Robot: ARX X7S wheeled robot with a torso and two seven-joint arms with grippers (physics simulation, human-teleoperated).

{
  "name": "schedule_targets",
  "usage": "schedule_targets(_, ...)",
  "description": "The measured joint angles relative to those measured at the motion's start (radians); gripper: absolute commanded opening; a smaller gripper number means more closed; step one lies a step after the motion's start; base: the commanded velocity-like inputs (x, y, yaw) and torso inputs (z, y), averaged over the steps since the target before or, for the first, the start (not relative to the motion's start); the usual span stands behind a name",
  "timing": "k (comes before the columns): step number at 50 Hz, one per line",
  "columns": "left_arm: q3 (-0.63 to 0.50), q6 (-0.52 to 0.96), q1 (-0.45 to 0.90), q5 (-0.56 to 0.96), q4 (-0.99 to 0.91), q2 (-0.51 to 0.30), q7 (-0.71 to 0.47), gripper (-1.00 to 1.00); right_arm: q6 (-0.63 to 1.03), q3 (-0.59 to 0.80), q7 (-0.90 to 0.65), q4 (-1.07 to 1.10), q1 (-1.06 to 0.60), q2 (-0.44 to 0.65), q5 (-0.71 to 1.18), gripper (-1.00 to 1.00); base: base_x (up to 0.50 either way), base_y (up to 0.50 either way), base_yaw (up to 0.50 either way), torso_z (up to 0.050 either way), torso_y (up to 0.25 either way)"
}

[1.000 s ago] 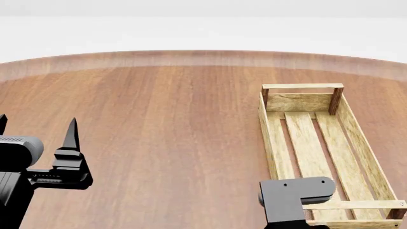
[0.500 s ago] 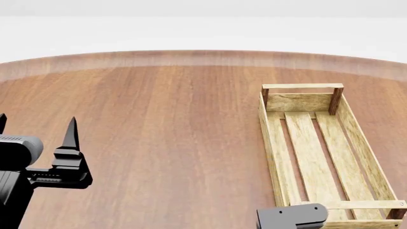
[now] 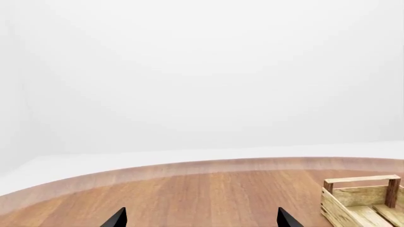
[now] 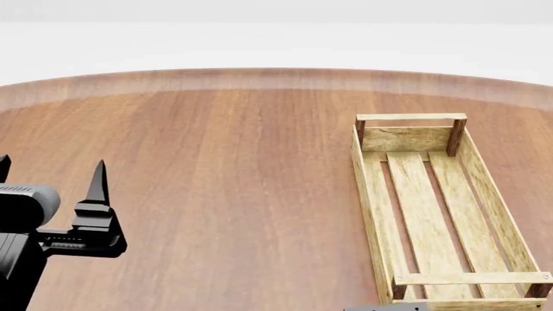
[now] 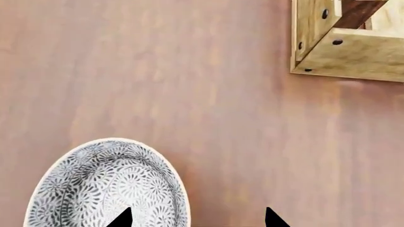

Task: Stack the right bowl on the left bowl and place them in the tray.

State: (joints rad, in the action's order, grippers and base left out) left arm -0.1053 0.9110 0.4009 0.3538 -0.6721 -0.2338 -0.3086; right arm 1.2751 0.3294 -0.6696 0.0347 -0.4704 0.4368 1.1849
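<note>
Since the earlier frames the right arm is sliding back out of the head view, and the open right hand (image 5: 196,218) is hanging above one grey-patterned white bowl (image 5: 107,187) on the brown wooden worktop (image 4: 216,181), near a corner of the one long light-wood slatted tray (image 4: 432,207). To grip well, it should straddle the bowl's rim before closing; the second bowl is not showing, and the left hand (image 4: 48,181) is waiting open and empty.

Pale rough-wood tray (image 4: 429,214), smooth reddish wood table (image 4: 225,168)
</note>
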Motion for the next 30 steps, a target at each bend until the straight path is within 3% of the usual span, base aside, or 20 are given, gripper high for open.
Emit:
schedule_targets(17, -0.006, -0.005, -0.002, 0.008, 0.002, -0.006, -0.008, 1.0, -0.084, 0.089, 0.112, -0.114, 0.01, -0.014, -0.091, 1.0, 0.0, 0.0, 0.0, 0.0, 0.0)
schedule_targets(18, -0.006, -0.006, -0.002, 0.008, 0.002, -0.007, -0.009, 1.0, -0.087, 0.093, 0.117, -0.119, 0.01, -0.015, -0.094, -1.0, 0.0, 0.0, 0.0, 0.0, 0.0)
schedule_targets(30, -0.011, -0.007, -0.003, 0.015, 0.002, -0.011, -0.014, 1.0, -0.119, 0.123, 0.157, -0.142, 0.013, -0.019, -0.106, -1.0, 0.0, 0.0, 0.0, 0.0, 0.0)
